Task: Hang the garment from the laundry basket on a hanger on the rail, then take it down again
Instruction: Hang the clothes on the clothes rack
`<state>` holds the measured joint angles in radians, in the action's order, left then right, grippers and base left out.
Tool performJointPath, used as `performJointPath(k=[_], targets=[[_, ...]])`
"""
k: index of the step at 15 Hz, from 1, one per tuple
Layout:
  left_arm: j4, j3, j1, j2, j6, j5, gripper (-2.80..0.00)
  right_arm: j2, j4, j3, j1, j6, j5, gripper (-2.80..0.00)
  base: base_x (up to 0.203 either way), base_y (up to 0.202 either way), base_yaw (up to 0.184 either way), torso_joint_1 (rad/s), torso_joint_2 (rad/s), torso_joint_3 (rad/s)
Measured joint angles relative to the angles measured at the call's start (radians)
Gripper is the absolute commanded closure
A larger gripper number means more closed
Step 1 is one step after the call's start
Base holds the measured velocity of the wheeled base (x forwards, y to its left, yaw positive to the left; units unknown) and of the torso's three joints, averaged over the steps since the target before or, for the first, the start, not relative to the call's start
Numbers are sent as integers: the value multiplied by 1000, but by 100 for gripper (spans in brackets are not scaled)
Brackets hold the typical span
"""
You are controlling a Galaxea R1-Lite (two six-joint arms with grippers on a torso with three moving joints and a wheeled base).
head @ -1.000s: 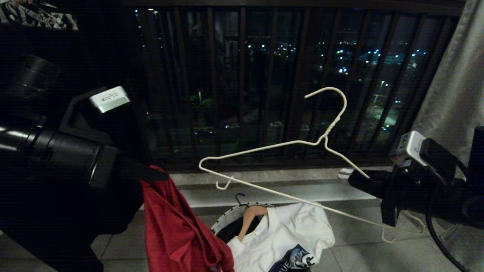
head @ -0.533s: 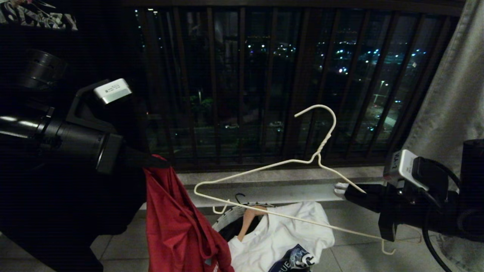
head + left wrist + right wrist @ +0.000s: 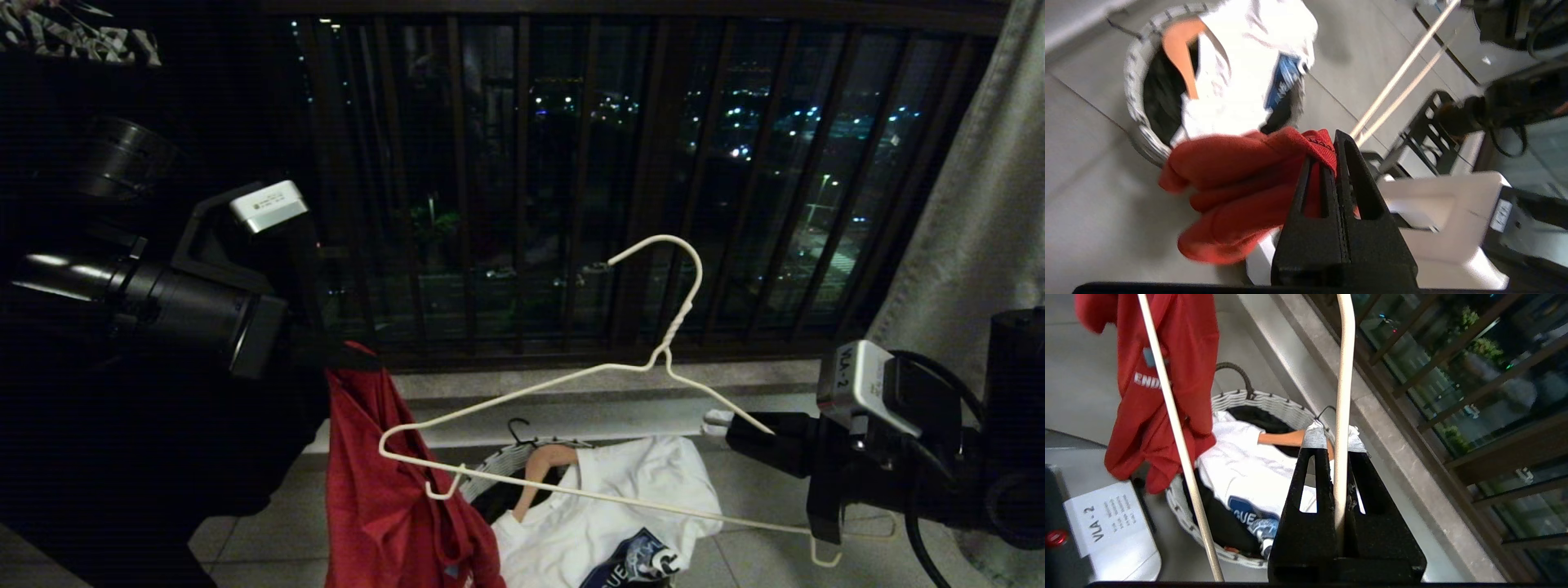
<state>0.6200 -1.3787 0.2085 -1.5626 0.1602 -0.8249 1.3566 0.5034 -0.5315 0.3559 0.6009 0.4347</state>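
**Above the basket: shirt and hanger both in hand**

Above the laundry basket [image 3: 482,482] I hold the garment [image 3: 384,482], the left gripper [image 3: 1331,151] fingers clamped on a bunched edge; it hangs limp, soft and light. The right gripper [image 3: 1333,437] fingers are clamped on one shoulder wire of the hanger [image 3: 571,384]. That wire looks thin and springy; I judge the collar the better hold.

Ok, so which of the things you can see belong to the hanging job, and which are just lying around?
In the job:
red T-shirt, clamped in left gripper
white wire hanger, clamped in right gripper
laundry basket

Just lying about:
white T-shirt
wooden hanger
window railing
grey curtain
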Motion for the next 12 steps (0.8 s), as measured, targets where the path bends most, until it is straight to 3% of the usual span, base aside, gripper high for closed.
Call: performJointPath(k=[4, 12], targets=[[76, -23, 31, 9, 3, 6, 0, 3, 28, -3, 3, -1, -11, 0, 0, 0, 0, 0, 0, 0], [75, -40, 46, -14, 2, 71, 0, -16, 27, -8, -41, 3, -9, 0, 0, 0, 0, 0, 0, 0]])
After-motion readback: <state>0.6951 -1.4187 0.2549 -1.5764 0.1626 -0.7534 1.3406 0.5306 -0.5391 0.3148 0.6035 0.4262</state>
